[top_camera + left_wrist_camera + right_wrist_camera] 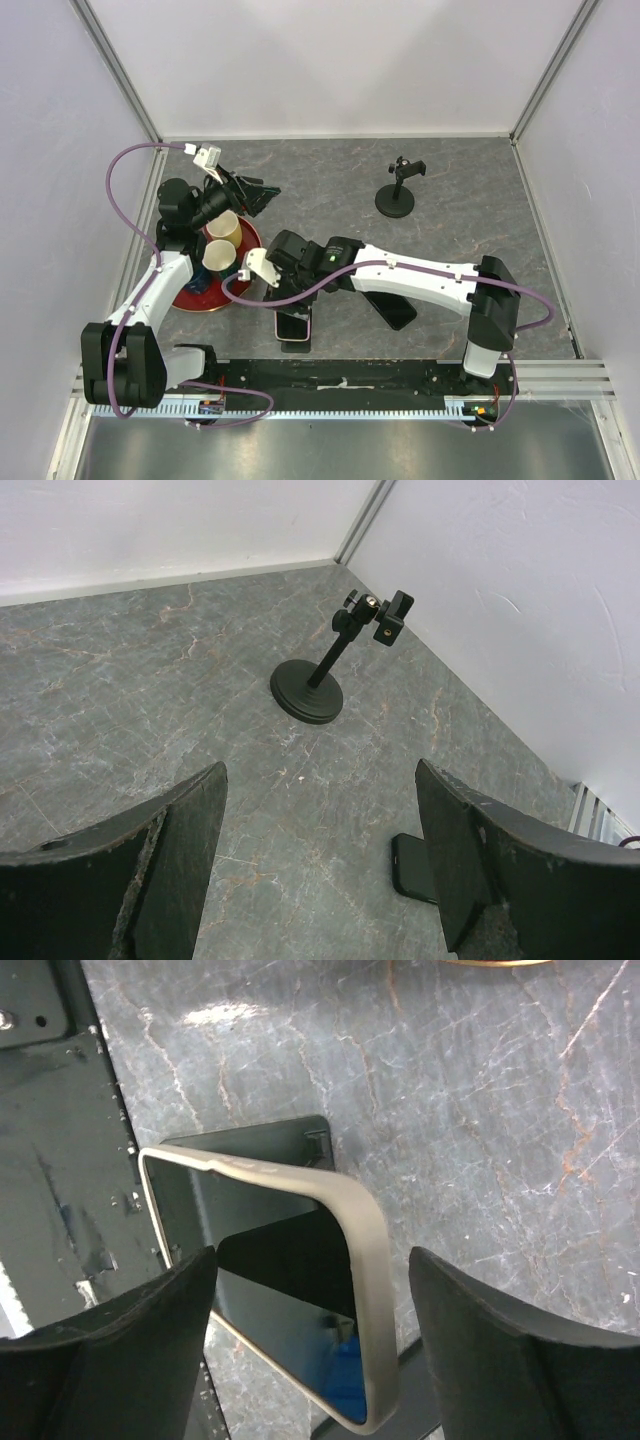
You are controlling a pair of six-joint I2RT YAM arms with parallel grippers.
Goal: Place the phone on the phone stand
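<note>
The right arm runs low from its base at 4 o'clock on the table (470, 220) leftward to the near edge at about 6 o'clock, wrist bent down. The right gripper (312, 1270) hangs there with its jaws spread and clamped on nothing. The phone (255, 1210), in a pale case, lies right under it, between the fingers (520, 1350). A strip of table shows between its edge and the right-hand finger, while the left-hand finger covers its other edge. Whether the phone lies flat or is tipped up cannot be told.

A dark phone (392, 308) lies near 5 o'clock, half hidden under the right forearm.

At 9 o'clock a red plate (190, 300) carries three cups (223, 228).

The left arm rises over the plate toward 10 o'clock. The left gripper (320, 780) is wide apart and empty, facing a black clamp stand (320, 675), which stands upright well away at 1 o'clock.
</note>
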